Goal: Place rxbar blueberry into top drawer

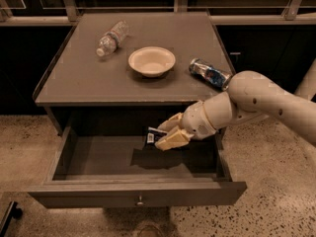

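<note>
The top drawer [138, 194] stands pulled open below the tabletop, with a small round knob at the centre of its front panel. My gripper [165, 135] hangs over the drawer's inside, right of centre. It is shut on the rxbar blueberry [153, 135], a dark bar with a white label patch, held a little above the drawer floor. The bar's shadow lies on the floor below it.
On the tabletop [89, 78] lie a clear plastic bottle [111, 38] at the back left, a white bowl [151, 61] in the middle and a blue-silver can [209, 73] on its side near the right edge. My arm [256, 100] reaches in from the right.
</note>
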Controlling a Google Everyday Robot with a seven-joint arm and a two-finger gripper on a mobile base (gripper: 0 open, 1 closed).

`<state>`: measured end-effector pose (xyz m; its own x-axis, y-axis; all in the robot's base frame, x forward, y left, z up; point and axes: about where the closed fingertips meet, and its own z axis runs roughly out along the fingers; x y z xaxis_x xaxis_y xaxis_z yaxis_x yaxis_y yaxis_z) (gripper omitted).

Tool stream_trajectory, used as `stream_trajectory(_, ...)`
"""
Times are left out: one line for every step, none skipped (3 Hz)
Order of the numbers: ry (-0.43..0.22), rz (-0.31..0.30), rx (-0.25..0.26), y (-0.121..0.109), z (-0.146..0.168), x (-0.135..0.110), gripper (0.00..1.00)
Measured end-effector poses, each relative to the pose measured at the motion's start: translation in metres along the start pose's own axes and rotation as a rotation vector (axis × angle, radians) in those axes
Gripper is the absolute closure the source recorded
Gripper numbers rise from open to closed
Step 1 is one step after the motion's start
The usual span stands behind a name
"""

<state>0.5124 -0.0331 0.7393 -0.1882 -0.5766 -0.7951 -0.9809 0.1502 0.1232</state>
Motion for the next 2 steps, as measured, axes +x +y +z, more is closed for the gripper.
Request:
stream_trajectory(0.024, 0.066, 0.028, -0.013, 0.022, 0.019, 1.0)
stream_trajectory(0.064, 0.103, 0.053, -0.029, 0.044, 0.033, 1.0)
